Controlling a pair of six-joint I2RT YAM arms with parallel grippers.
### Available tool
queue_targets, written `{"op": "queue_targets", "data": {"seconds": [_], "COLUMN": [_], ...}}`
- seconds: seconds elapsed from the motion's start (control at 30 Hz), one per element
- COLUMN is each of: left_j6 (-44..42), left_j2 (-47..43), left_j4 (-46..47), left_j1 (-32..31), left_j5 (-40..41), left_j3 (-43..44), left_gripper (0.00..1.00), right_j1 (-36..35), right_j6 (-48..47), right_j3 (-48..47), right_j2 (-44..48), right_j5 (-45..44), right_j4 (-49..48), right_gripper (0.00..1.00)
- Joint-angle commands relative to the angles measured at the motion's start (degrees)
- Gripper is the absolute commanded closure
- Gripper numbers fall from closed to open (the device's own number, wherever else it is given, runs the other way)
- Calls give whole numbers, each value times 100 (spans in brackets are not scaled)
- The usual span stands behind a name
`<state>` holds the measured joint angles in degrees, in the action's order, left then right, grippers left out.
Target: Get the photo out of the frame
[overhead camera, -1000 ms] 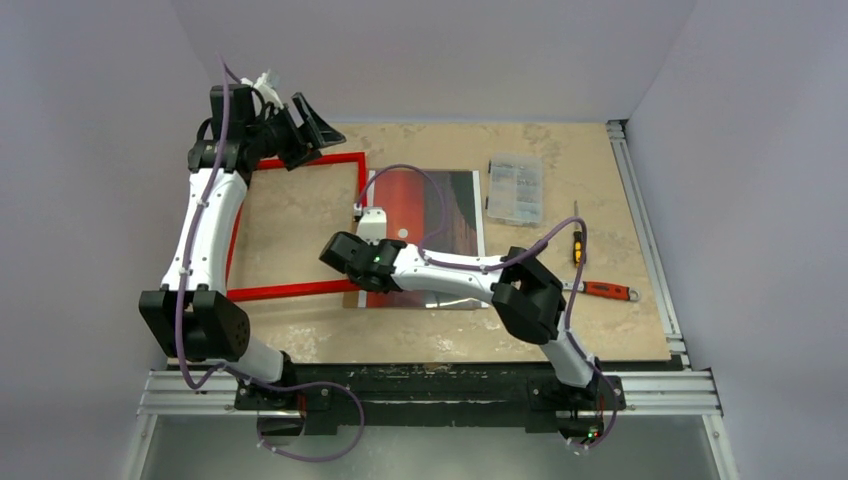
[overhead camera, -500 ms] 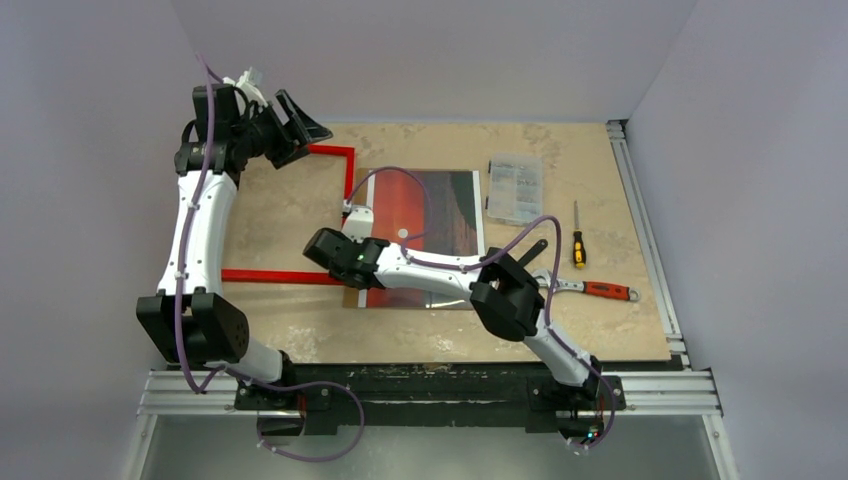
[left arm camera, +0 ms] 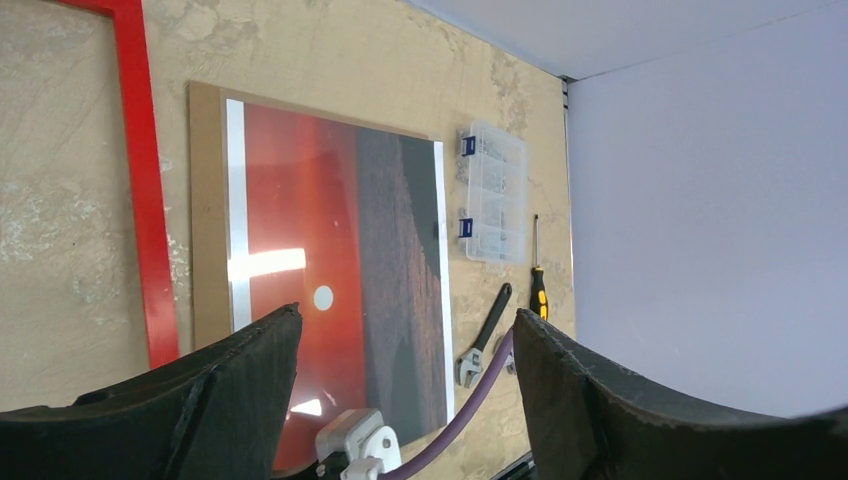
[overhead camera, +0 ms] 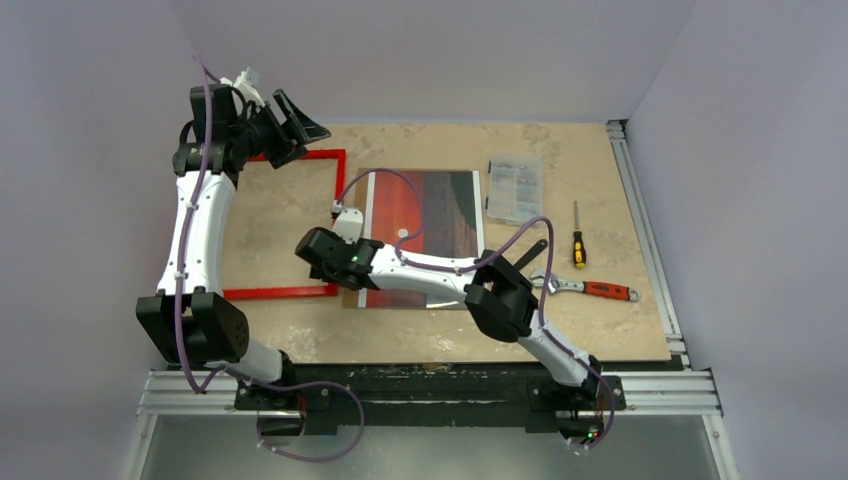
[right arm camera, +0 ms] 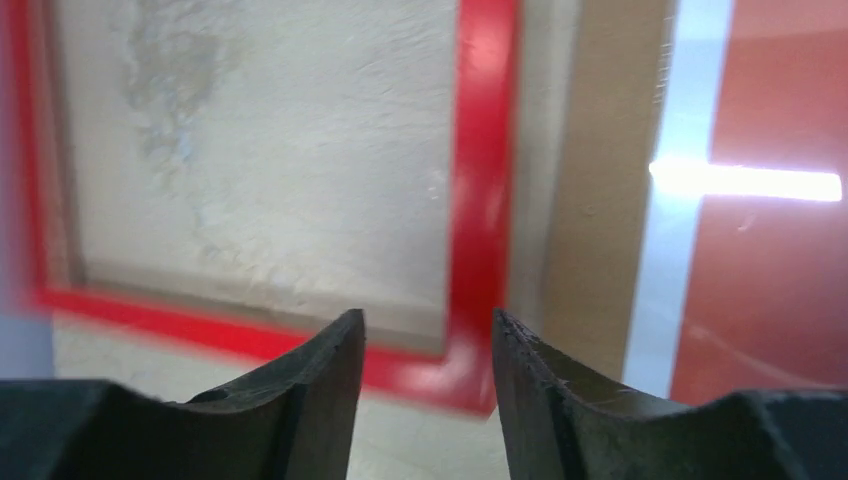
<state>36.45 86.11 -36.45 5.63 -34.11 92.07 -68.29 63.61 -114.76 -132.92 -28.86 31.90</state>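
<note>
The photo (overhead camera: 425, 235), a red-orange sunset print with white edge strips on a brown board, lies flat mid-table, also in the left wrist view (left arm camera: 340, 230). The red frame (overhead camera: 338, 200) lies flat to its left, apart from it, its middle showing bare table. My right gripper (overhead camera: 340, 222) hovers over the frame's near right corner, between frame and photo. In the right wrist view its jaws (right arm camera: 428, 318) stand open with nothing between them, the frame (right arm camera: 483, 150) below, the photo (right arm camera: 770, 250) to the right. My left gripper (overhead camera: 295, 125) hangs open above the frame's far edge, empty (left arm camera: 407, 312).
A clear plastic parts box (overhead camera: 515, 187) sits right of the photo at the back. A yellow-handled screwdriver (overhead camera: 578, 245) and an orange-handled adjustable wrench (overhead camera: 590, 288) lie near the right edge. A metal rail (overhead camera: 645, 230) runs along the table's right side.
The frame slid left, away from the photo, and now lies flat. My right gripper moved left with it and its jaws widened. My left gripper stayed above the frame's far edge.
</note>
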Motion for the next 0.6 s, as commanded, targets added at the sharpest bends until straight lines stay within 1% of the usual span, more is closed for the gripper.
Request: {"op": "queue_targets", "data": {"seconds": [0.0,0.03,0.1,0.13,0.17,0.2,0.37,0.47,0.53,0.57], "left_j6": [40,34,38,49,82,108,161,198,259,276], "left_j2": [-199,-195,-170,-144,-134,-131,-84,103,223,294], "left_j4": [246,249,259,274,303,350,554,621,747,791], "left_j1": [57,55,58,59,61,51,-38,-257,-489,-723], "left_j5": [-79,-74,-70,-93,-144,-208,-277,-401,-479,-517], "left_j3": [-23,-23,-43,-48,-60,-81,-227,-244,-342,-367], "left_gripper": [25,26,26,26,26,26,25,25,26,26], "right_j1": [-88,-88,-104,-105,-88,-36,199,411,604,700], "right_j6": [-298,-427,-747,-931,-1151,-1242,-1660,-1461,-1235,-1144], "right_j3": [-24,172,894,1364,1833,2143,3372,4266,4985,5335], "right_j2": [447,598,1104,1450,1740,2015,3241,3966,4495,4804], "right_j5": [512,601,669,682,767,703,266,45,98,155], "right_j4": [-690,-820,-1194,-1509,-1846,-1887,-1501,-1079,-922,-890], "right_gripper": [47,44,40,35,33,33,33,32,32,32]}}
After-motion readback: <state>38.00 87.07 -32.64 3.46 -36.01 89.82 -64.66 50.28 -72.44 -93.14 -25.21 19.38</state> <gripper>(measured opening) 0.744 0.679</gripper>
